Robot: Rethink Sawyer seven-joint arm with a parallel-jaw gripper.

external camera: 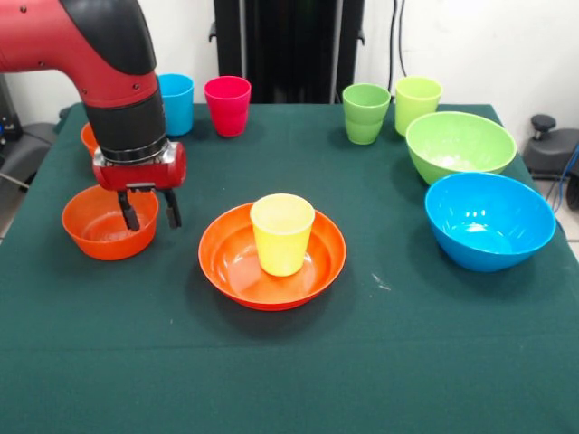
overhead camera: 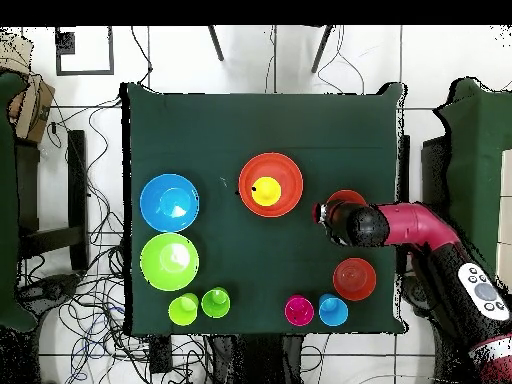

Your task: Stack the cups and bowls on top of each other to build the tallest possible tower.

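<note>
One small orange bowl (external camera: pixel 109 221) | we have lowered spread fingers (external camera: pixel 149 210) astride its rim | yellow cup (external camera: pixel 282 233) waiting mid-table.

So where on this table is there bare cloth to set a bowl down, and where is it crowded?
Free: the wide strip of green cloth nearest the front camera, below the wide orange plastic bowl holding the yellow plastic cup, and the patch between that bowl and the pink cup. Crowded: around the large blue bowl and lime green bowl, and under the claw.

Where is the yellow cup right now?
In the front view, the yellow cup stands upright inside the wide orange bowl near the table's middle, right of the gripper.
</note>
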